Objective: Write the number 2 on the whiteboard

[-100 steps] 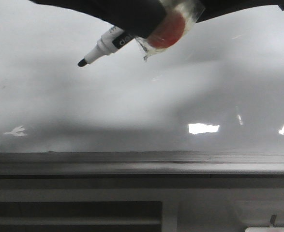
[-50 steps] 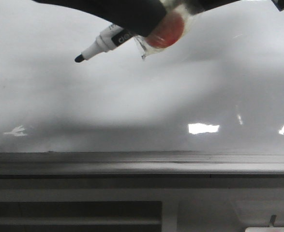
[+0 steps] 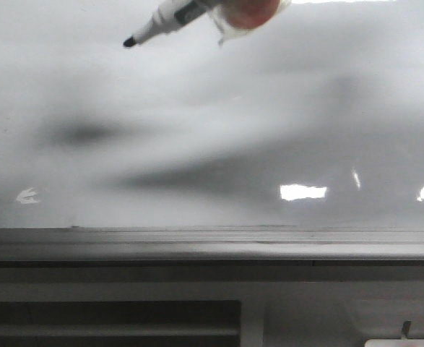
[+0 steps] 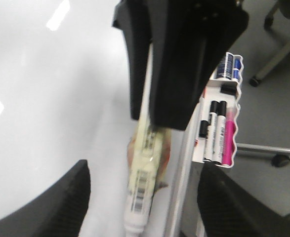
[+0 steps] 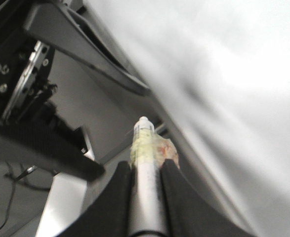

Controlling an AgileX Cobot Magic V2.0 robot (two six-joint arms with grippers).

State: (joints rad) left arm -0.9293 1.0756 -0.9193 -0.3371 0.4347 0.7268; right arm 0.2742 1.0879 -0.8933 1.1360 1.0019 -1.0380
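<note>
Pre-writing approach: right gripper (image 5: 145,177), jaws pinching the marker (image 3: 170,16), holds its tip off the unmarked whiteboard (image 3: 219,130); next, press tip to board; left gripper's (image 4: 142,197) jaws spread.

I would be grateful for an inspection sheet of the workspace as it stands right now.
Surface: whiteboard glossy, with glare patches and a grey ledge below.
Job's things: number 2, no stroke seen; marker uncapped, taped, with its tip near the board's top.
Clutter: tray holding spare markers, black and pink.
Grippers: right hand shut on the marker; left hand open, holding nothing.
Cables: thin dark wires, it seems, by the arm frame.
Surroundings: dark slatted panel; chair caster on the floor.
</note>
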